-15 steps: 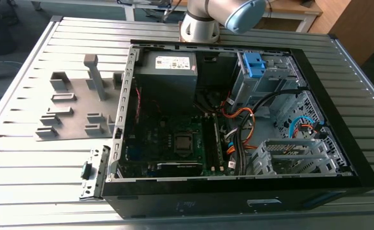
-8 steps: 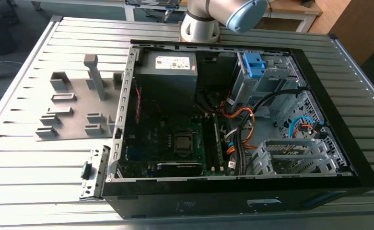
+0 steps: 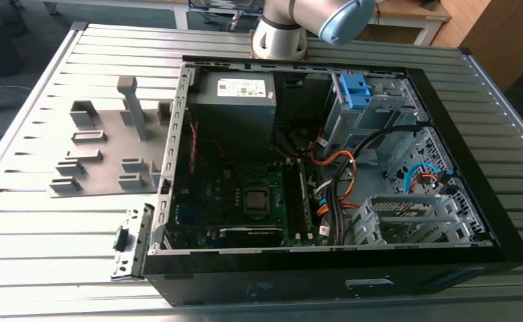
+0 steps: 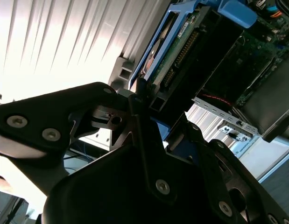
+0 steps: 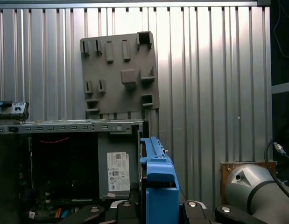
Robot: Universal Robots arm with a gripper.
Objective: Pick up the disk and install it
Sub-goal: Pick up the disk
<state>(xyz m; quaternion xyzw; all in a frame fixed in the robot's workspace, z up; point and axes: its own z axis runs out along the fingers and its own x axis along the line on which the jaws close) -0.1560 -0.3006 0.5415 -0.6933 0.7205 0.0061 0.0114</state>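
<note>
Ribbed metal table. On the exterior view's left lies a grey tray with upright pegs and slots, just beside the open black computer case, which lies on its side mid-table.

Inside the case, going rightward:
- grey power supply with a white sticker in the far corner
- green motherboard nearer the camera
- orange cables looping between the board and the drive side
- a small blue bracket on top of the metal drive cage at the far right corner

The arm rises from the table edge behind the case and leaves the frame upward.

In both wrist views the gripper is pinching the disk. One black finger sits on each side of the blue frame, pressed against it. The disk stands on edge between the fingers, and the second wrist view shows its green board edge and connector row. The disk hangs by the case's far edge, clear of the table, with the motherboard and the ribbed tabletop beyond it. In the first wrist view the tray and the power supply sticker lie past the disk, and a grey arm joint is near the gripper.
</note>
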